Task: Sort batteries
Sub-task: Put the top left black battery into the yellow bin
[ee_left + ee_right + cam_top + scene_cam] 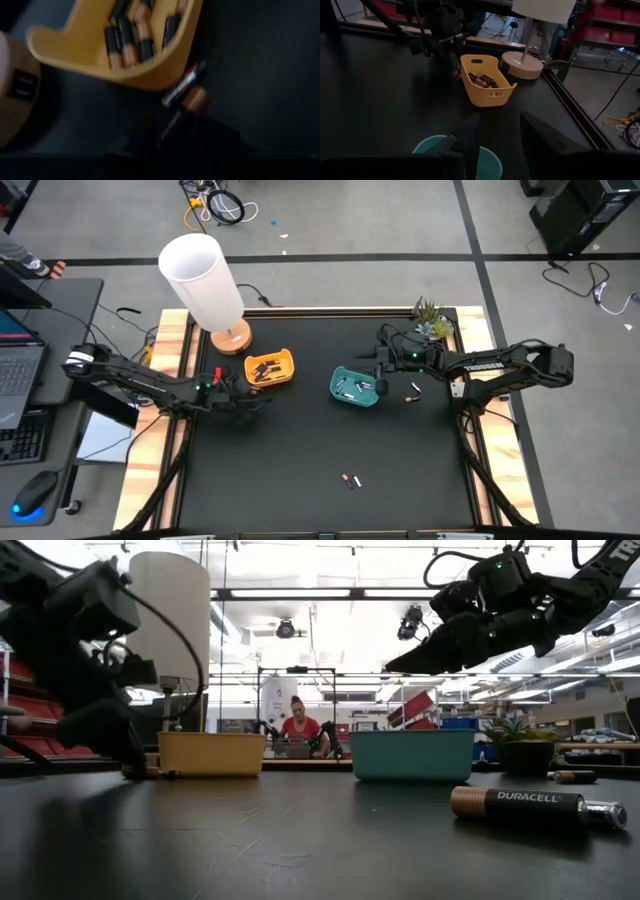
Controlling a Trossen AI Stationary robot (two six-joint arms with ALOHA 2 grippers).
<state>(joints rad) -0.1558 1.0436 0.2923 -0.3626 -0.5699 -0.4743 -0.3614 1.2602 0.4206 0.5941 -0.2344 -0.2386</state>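
Note:
A yellow tray (pixel 285 358) (pixel 80 50) holds several dark batteries with copper ends. Beside its wall lie a dark copper-ended battery (pixel 192 100) and a silver one with a red band (pixel 181 85). My left gripper (pixel 243 397) (pixel 130 765) is low at that spot, open, with the dark battery between its fingers. My right gripper (pixel 380 385) (pixel 500 135) hangs open and empty over the teal tray (pixel 336 385) (pixel 412 755), which holds pale batteries. Loose batteries lie right of the teal tray (pixel 415 387) and near the front edge (pixel 350 480) (pixel 520 805). My left gripper's fingers stand on either side of the dark battery's body (pixel 170 125). The dark mat and blur hide whether they touch it, so I cannot tell.
A lamp with a white shade (pixel 200 275) stands on its wooden base (pixel 232 337) at the far left, close behind the yellow tray. A small plant (pixel 430 320) sits at the far right corner. A person (pixel 298 730) sits in the room beyond the table.

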